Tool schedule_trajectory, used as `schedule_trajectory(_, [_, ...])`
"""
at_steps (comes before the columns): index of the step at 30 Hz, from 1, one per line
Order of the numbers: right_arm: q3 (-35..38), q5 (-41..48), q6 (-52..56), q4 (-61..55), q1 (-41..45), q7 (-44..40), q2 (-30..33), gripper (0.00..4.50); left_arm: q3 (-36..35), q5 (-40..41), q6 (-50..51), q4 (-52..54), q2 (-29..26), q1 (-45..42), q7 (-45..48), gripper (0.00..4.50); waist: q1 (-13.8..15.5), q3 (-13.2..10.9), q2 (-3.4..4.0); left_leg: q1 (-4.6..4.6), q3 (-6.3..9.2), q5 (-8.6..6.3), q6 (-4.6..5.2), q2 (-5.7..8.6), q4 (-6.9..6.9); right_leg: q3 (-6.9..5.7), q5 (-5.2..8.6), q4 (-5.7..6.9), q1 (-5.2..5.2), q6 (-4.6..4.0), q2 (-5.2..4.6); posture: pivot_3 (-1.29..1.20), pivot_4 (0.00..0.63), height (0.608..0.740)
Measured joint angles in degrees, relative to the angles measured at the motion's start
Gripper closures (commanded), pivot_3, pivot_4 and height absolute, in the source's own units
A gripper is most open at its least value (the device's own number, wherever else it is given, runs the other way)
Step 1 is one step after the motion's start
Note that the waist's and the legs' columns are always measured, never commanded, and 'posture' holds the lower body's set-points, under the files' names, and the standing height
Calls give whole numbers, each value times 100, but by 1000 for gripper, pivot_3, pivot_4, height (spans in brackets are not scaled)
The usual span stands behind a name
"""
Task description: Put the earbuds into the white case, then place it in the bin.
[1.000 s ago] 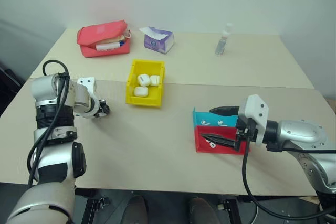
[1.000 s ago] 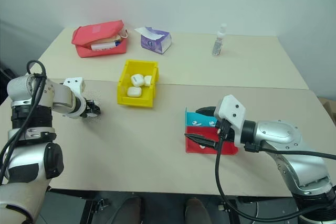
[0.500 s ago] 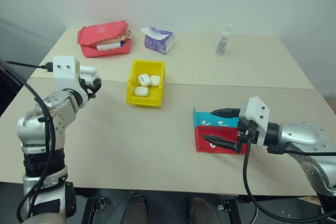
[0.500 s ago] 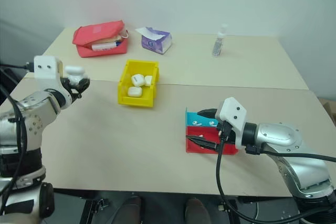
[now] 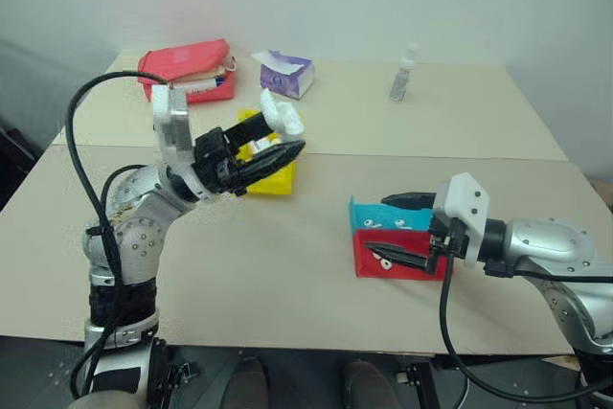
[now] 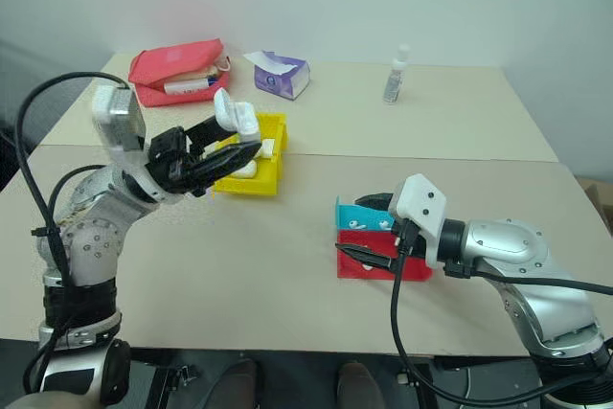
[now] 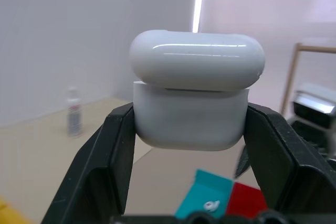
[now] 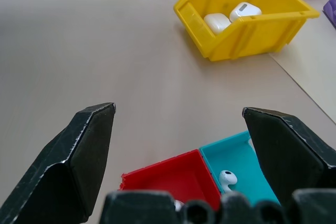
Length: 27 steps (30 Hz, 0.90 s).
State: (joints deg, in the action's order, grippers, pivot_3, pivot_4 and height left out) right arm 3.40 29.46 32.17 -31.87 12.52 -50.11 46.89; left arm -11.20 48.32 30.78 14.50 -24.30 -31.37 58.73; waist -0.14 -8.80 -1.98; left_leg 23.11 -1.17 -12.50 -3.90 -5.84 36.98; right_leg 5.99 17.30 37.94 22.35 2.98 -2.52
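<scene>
Step in hand, as judged: you were fetching the case for loading. Your left gripper (image 5: pixel 278 152) had its jaws pinched on the small glossy white rounded case (image 7: pixel 195 98), lid up and ajar, body clamped between the two black fingers (image 7: pixel 102 156), carried in the air in front of the bright yellow rectangular plastic bin (image 8: pixel 247 20).

Your right gripper (image 5: pixel 407 232) stood with jaws spread wide, nothing between them, one finger over the shallow blue tray (image 8: pixel 236 156), the other over the shallow red tray (image 8: pixel 168 179). Two tiny white earbuds (image 8: pixel 227 177) lay in the blue tray, one between and just below the jaw tips. The bin already held two or three like cases (image 8: pixel 228 17), well beyond the right jaws.

Next move, est.: bring the case w/ lid open toward the right jaws, then a fine pinch on the earbud's stem. Risk: the bud is small and glossy; it could slip.
</scene>
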Motion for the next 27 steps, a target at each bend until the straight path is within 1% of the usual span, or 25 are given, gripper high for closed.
schedule_trajectory(2, [0, -75, -67, 0, 2, -61, 87, 0, 92, 101, -146, -70, 2, 33, 427, 1708, -10, 0, 0, -2, 1, 0, 1, 0, 0, 0, 0, 1, -2, 0, 0, 0, 150, 740])
schedule_trajectory(4, [0, -124, -143, 0, 3, -157, 180, 0, 168, 96, -308, -190, 35, 91, 656, 1708, -27, 0, 0, -4, 2, 0, 1, 0, 1, -1, 0, 1, -4, 0, 0, 0, 150, 740])
schedule_trajectory(8, [-5, -156, -205, -1, 31, -370, 387, 0, 216, 140, -372, -280, 63, 101, 894, 1708, -54, 0, 0, -1, 5, -1, 3, 0, 2, -3, 0, -2, -4, 1, 0, 0, 150, 740])
schedule_trajectory(12, [-93, -203, -184, -2, 355, -704, 823, 0, 262, 151, -454, -280, 89, 100, 1029, 1708, -58, 0, 0, -2, 9, -1, 4, 0, 2, -7, 0, -4, -6, 1, 0, 0, 150, 740])
schedule_trajectory(15, [-410, -364, -149, 61, 598, -999, 1203, 603, 326, 151, -467, -287, 140, 98, 1089, 1708, -61, 0, 0, -1, 13, -1, 5, 0, 3, -11, 1, -6, -8, 0, 0, 0, 150, 740])
schedule_trajectory(18, [-751, -561, -81, 145, 835, -1184, 1363, 1570, 350, 152, -474, -285, 147, 102, 1149, 1708, -67, 0, 0, 0, 14, -1, 5, 0, 3, -12, 1, -7, -7, 0, 0, 0, 150, 740])
schedule_trajectory(22, [-1448, -1242, -202, 263, 1193, -1397, 1553, 1570, 420, 147, -550, -229, 135, 256, 1312, 1708, -70, 0, 2, 1, 15, -2, 6, -1, 2, -14, 1, -9, -5, 0, 0, 0, 150, 740])
schedule_trajectory(24, [-1866, -1730, -446, 455, 1395, -1537, 1556, 1570, 453, 142, -563, -223, 135, 290, 1329, 1708, -69, 0, 2, 3, 16, -2, 6, -1, 4, -16, 1, -9, -5, 0, -1, 0, 150, 740])
schedule_trajectory(27, [-2288, -2180, -754, 697, 1651, -1799, 1549, 1570, 480, 141, -586, -169, 135, 289, 1325, 1708, -68, 0, 2, 3, 16, -2, 6, -1, 4, -17, 1, -10, -5, 0, 0, 0, 150, 740])
